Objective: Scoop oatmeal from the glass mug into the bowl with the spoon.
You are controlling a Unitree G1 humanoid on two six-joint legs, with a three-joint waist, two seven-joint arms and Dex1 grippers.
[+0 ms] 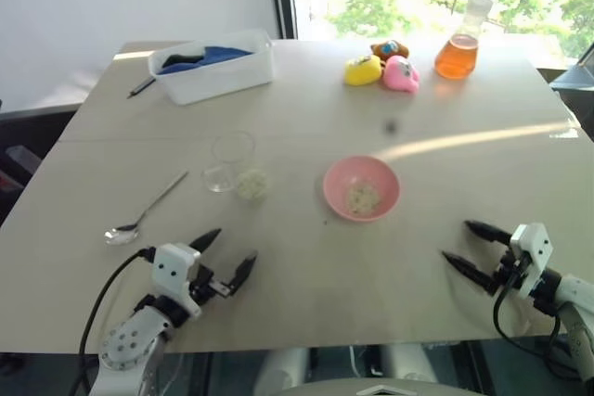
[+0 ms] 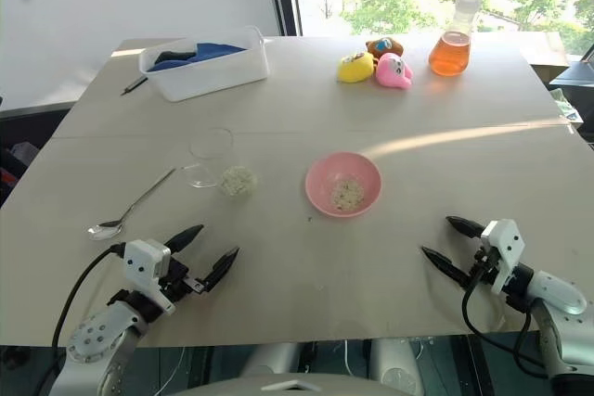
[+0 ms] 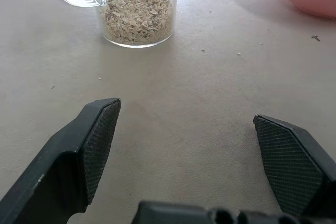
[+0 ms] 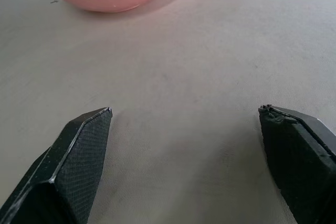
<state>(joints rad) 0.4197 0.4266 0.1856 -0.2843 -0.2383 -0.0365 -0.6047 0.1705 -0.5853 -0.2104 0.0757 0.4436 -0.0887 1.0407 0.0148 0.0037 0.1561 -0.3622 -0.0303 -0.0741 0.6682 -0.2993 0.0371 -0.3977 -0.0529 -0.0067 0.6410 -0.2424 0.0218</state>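
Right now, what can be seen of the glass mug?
The small clear cylindrical glass mug stands upright on the pale table, left of the pink bowl and beyond the silver spoon. It has a curved glass handle and holds a low layer of beige oatmeal. Nothing grips it.

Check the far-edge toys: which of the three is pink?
The pink toy, rightmost of the cluster and closest to the flask of orange liquid. The yellow toy sits left of it; the brown toy is behind both.
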